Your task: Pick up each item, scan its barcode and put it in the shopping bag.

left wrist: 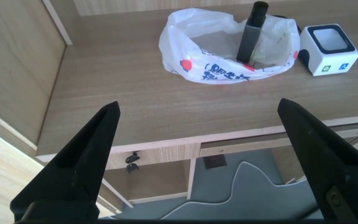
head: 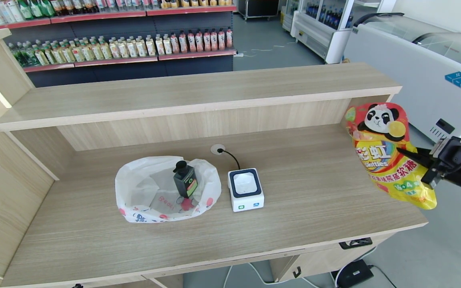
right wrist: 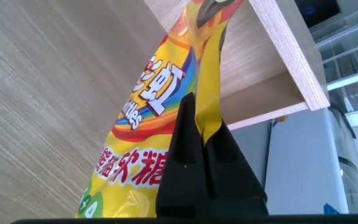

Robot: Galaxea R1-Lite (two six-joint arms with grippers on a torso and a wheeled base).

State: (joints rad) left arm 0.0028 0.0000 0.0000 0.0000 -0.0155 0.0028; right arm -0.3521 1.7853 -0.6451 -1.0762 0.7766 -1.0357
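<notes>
My right gripper (head: 404,153) is clamped tight on the candy pouch (head: 386,176), fingers pinched flat across its side edge, nothing loose there. The pouch hangs in the air off the right end of the counter (head: 314,180), out past the edge and clear of the wood. Its long axis runs roughly top to bottom, with the panda end up and tipped a little leftward toward the counter. The printed front faces my head camera. Where the barcode sits I cannot tell; my guess is the back face, which is hidden from me.

Here's the line that matters. The scanner (head: 245,189) lies well off to my left from the pouch, sitting on the counter with its window facing up. The shopping bag (head: 134,172) is just beside it, further left again, mouth open, with a dark bottle (head: 185,180) standing inside. So it's scanner first, bag second, both along one leftward sweep.

My left gripper (left wrist: 197,109) is spread wide and holding nothing, hovering off the counter's front edge on the bag side. It's closer to the bag, but the right arm has the goods, so I judge this is the right arm's job. The move is to carry the pouch left and lay it over so a flat face looks down at the window.
</notes>
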